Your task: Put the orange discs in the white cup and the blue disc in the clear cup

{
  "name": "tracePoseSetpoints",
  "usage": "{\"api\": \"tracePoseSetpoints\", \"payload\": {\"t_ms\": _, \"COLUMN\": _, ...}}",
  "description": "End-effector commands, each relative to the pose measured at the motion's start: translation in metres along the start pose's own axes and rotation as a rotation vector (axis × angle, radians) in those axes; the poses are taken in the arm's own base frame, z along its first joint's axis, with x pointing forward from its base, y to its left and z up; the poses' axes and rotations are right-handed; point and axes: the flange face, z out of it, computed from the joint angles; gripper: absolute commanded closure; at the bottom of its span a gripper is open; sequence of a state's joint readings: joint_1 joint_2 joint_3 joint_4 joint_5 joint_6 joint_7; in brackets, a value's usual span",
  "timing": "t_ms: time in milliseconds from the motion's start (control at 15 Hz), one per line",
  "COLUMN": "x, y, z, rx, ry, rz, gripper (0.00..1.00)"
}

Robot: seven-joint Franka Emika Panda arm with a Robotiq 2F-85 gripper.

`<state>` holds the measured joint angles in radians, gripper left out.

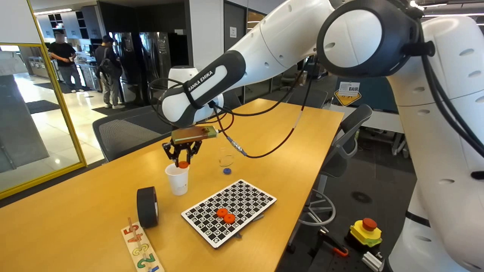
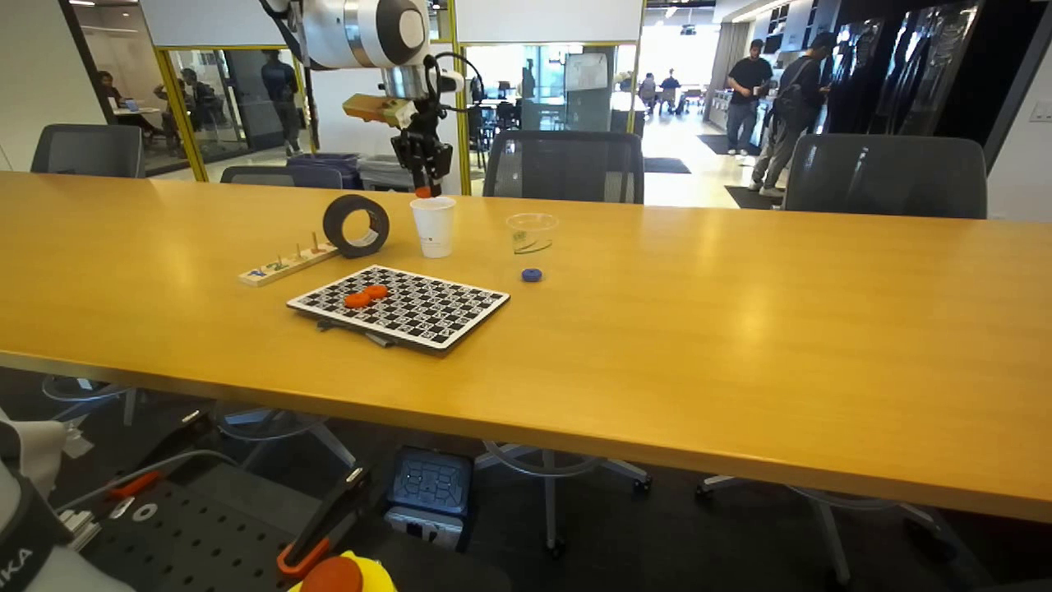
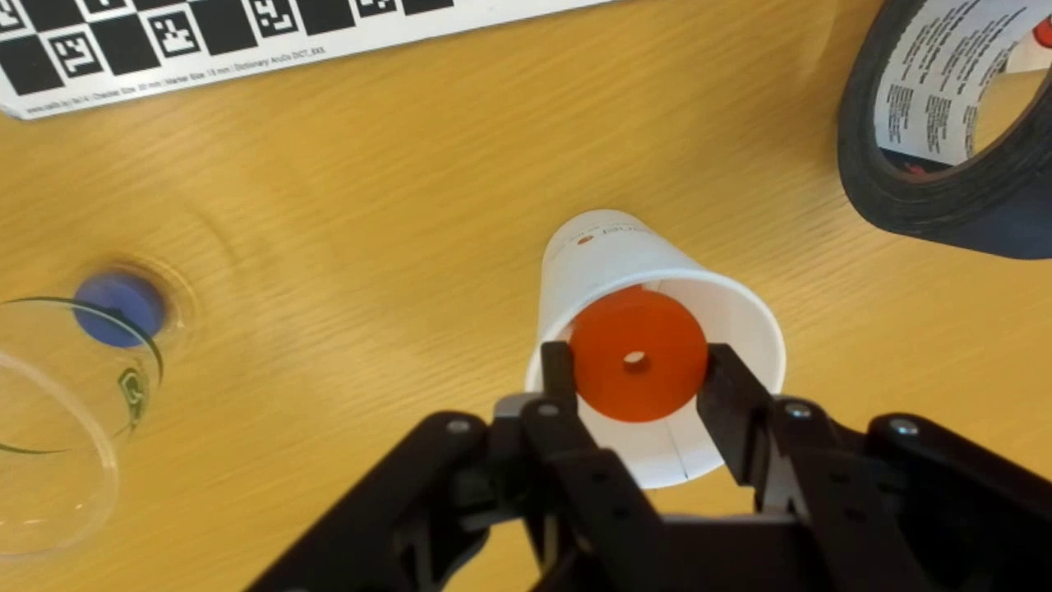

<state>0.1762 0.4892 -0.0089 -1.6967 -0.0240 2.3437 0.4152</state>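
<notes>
Jaws clamp orange disc (image 3: 641, 330) over white cup (image 1: 178, 182)

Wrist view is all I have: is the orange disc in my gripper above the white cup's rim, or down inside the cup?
Observer: In an exterior view, the held orange disc shows just above the rim of the white cup, not down inside; whether it touches the rim I can't tell.
Operator: Any other orange discs outside my picture?
Observer: Yes, two more orange discs lie close together on the checkered board, on a part that your view cuts off.
</notes>
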Motion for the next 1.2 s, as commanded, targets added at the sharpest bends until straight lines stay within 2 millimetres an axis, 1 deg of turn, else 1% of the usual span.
{"api": "tracePoseSetpoints", "payload": {"t_ms": 0, "x": 0.017, "y": -0.006, "z": 0.003, "rx": 0.037, "ry": 0.004, "rz": -0.004, "gripper": 0.80}}
{"api": "tracePoseSetpoints", "payload": {"t_ms": 400, "x": 0.030, "y": -0.001, "z": 0.011, "rx": 0.036, "ry": 0.013, "rz": 0.016, "gripper": 0.80}}
{"api": "tracePoseSetpoints", "payload": {"t_ms": 467, "x": 0.031, "y": 0.000, "z": 0.012, "rx": 0.040, "ry": 0.011, "rz": 0.024, "gripper": 0.72}}
{"api": "tracePoseSetpoints", "payload": {"t_ms": 533, "x": 0.032, "y": 0.001, "z": 0.012, "rx": 0.044, "ry": 0.010, "rz": 0.025, "gripper": 0.33}}
{"api": "tracePoseSetpoints", "payload": {"t_ms": 600, "x": 0.033, "y": 0.001, "z": 0.012, "rx": 0.042, "ry": 0.010, "rz": 0.027, "gripper": 0.31}}
{"api": "tracePoseSetpoints", "payload": {"t_ms": 667, "x": 0.032, "y": 0.002, "z": 0.012, "rx": 0.039, "ry": 0.010, "rz": 0.025, "gripper": 0.25}}
{"api": "tracePoseSetpoints", "payload": {"t_ms": 733, "x": 0.030, "y": 0.002, "z": 0.011, "rx": 0.036, "ry": 0.010, "rz": 0.021, "gripper": 0.16}}
{"api": "tracePoseSetpoints", "payload": {"t_ms": 867, "x": 0.024, "y": 0.002, "z": 0.008, "rx": 0.039, "ry": 0.007, "rz": 0.007, "gripper": 0.03}}
{"api": "tracePoseSetpoints", "payload": {"t_ms": 933, "x": 0.020, "y": 0.002, "z": 0.005, "rx": 0.039, "ry": 0.008, "rz": -0.001, "gripper": 0.00}}
{"api": "tracePoseSetpoints", "payload": {"t_ms": 1133, "x": 0.000, "y": 0.004, "z": 0.000, "rx": 0.013, "ry": -0.013, "rz": -0.021, "gripper": 0.00}}
